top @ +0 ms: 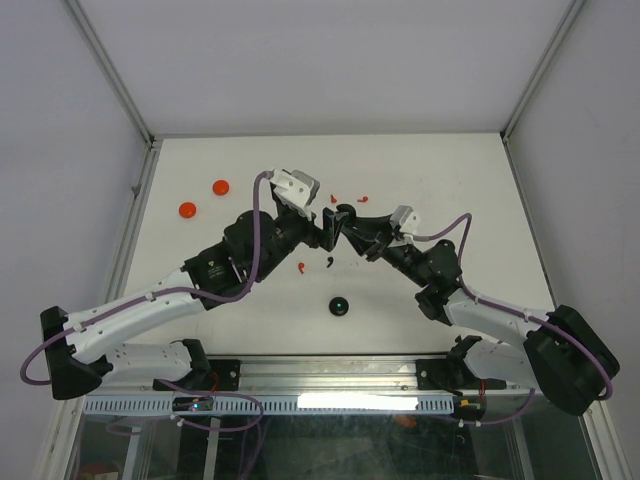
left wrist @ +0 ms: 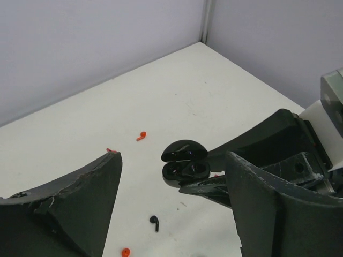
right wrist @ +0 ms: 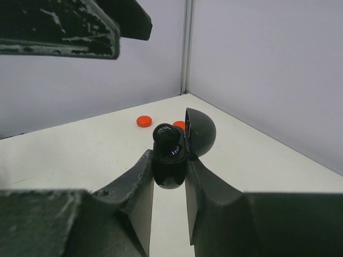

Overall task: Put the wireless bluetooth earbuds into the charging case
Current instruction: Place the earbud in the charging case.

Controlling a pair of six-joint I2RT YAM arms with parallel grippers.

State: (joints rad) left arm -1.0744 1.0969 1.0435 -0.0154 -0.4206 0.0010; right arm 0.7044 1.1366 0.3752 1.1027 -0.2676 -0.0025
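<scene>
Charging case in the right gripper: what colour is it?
The charging case is glossy black; the right wrist view shows it best.

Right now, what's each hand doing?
Left hand: open, holding nothing.
Right hand: closed on the case, whose lid is open.

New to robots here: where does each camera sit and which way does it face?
Top external: above and behind the robot, looking down on the table; left arm and right arm show whole.
Left wrist: on the left arm, looking through the open left hand at the open charging case.
Right wrist: on the right arm, facing a far corner; right hand grips the case.
Shared: all three see the case.
</scene>
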